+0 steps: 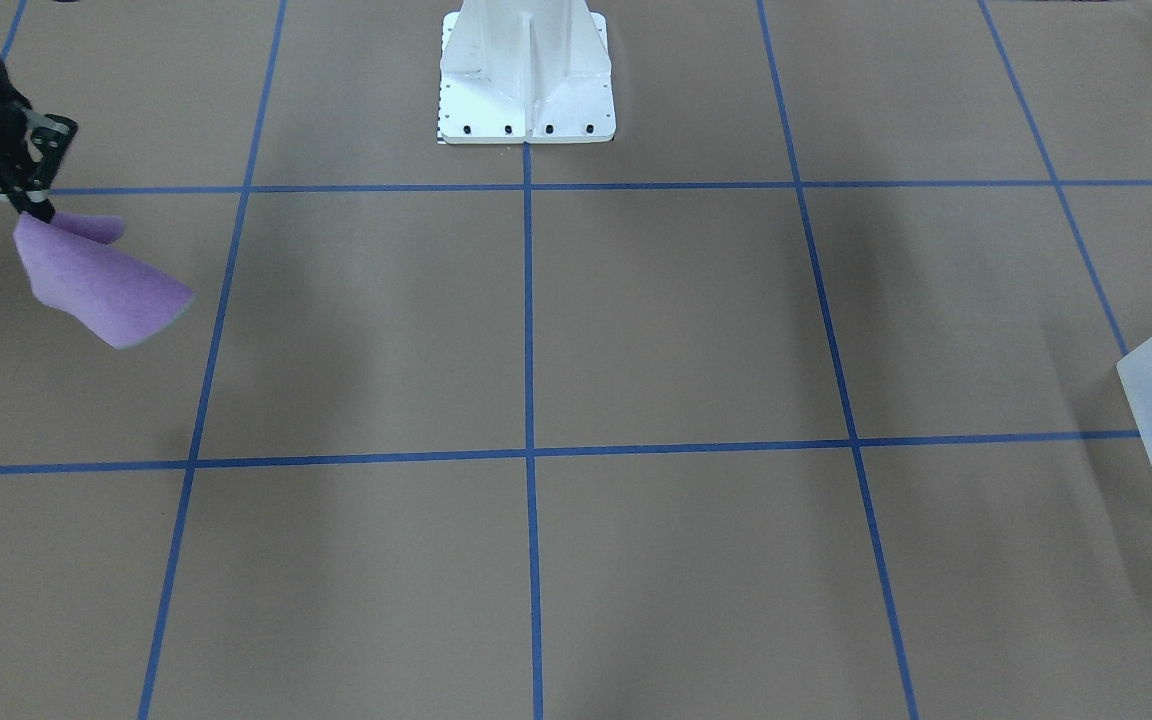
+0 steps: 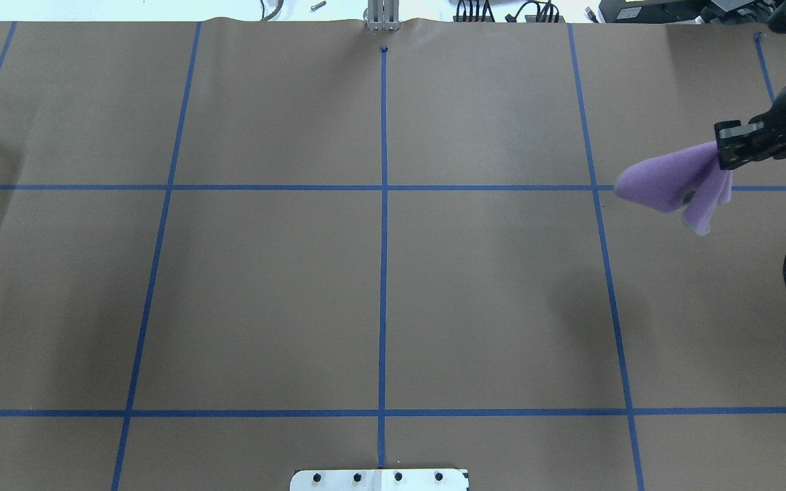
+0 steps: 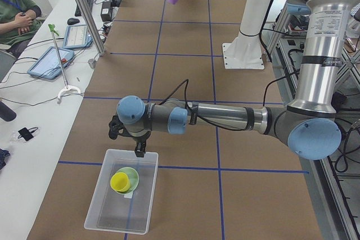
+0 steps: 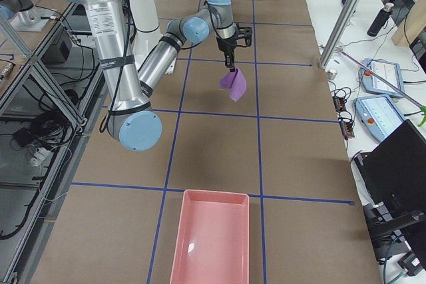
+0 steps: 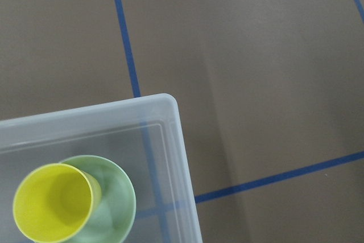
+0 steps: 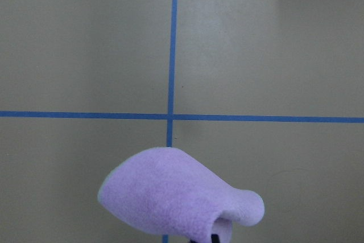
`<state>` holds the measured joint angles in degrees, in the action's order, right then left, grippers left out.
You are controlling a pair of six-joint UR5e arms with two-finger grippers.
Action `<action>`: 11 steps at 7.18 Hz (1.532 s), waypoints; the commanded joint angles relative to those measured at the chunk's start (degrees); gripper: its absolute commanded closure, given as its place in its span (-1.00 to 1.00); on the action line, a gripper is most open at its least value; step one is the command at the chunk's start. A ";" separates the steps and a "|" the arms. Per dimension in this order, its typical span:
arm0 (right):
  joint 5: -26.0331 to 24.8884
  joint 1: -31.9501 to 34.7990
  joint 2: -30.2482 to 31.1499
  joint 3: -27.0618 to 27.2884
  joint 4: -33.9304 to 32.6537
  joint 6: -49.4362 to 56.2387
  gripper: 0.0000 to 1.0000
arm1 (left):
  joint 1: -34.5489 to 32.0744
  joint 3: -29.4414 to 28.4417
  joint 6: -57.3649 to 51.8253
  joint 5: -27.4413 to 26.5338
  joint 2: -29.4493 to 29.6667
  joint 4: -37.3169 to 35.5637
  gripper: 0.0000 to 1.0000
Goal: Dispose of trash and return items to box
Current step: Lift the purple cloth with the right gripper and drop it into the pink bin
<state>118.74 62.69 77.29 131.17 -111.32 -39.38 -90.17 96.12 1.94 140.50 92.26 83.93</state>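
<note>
Right gripper [image 4: 231,64] is pinched tight on the soft purple felt cloth [image 4: 233,85], which hangs from the jaws clear above the brown papered table [image 2: 263,293]. What matters now is the shallow pink rectangular plastic tray [image 4: 216,193]. It sits well apart from those jaws, out toward the table's end on my right, with its long axis running roughly along that line. The right arm is the nearer one by far, so I judge the carry is its job. At the other end, the left gripper [image 3: 138,149] hovers over the frosted translucent plastic box [image 5: 183,157], and I can't tell how its jaws stand. Inside the box, the small yellow plastic cup [image 5: 52,200] sits in the pale teal-green bowl [image 5: 116,197].
</note>
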 commanded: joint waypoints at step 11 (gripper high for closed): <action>10.98 42.00 20.76 -48.54 28.76 58.13 0.57 | -2.12 8.47 -12.04 -6.55 -10.78 -1.05 -0.98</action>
<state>129.47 106.27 94.74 85.80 -88.59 21.79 -92.33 104.63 -10.12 133.91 81.46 82.87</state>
